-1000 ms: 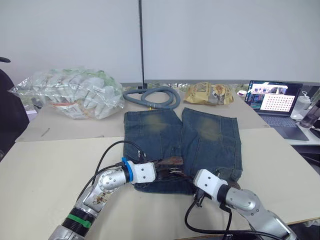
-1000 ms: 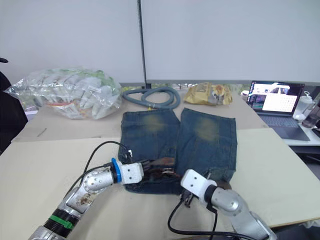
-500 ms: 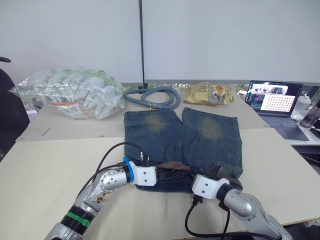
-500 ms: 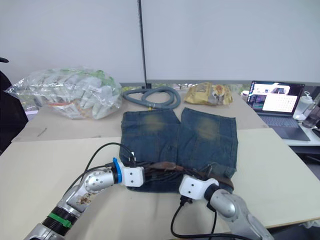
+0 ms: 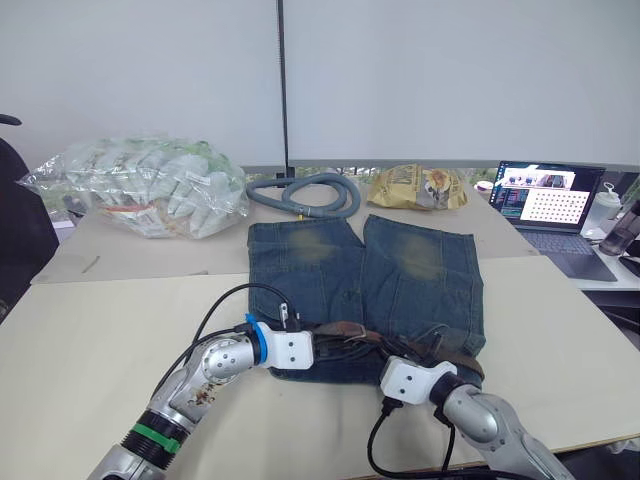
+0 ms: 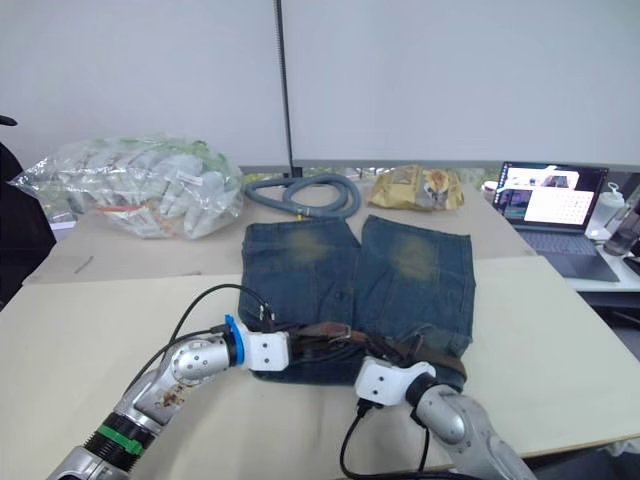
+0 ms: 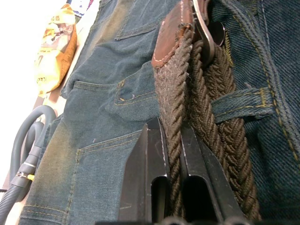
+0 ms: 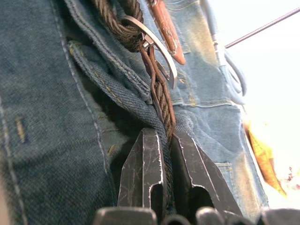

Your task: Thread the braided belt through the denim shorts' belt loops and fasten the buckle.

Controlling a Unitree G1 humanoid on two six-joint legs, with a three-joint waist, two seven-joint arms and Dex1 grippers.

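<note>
1. Since a second ago my right gripper (image 5: 395, 352) has dropped lower and nearer, and the braided belt (image 5: 345, 330), bunched then, now lies stretched along the waistband.
2. Both jaws are clenched on the braided belt: left gripper (image 7: 171, 140) on one strand, right gripper just behind the buckle (image 8: 152, 44).
3. One of the belt loops (image 7: 243, 104) crosses the second strand.
4. I see the denim shorts (image 5: 400, 270) flat on the table (image 5: 90, 330), with a grey hose (image 5: 305, 193) beyond them.
</note>
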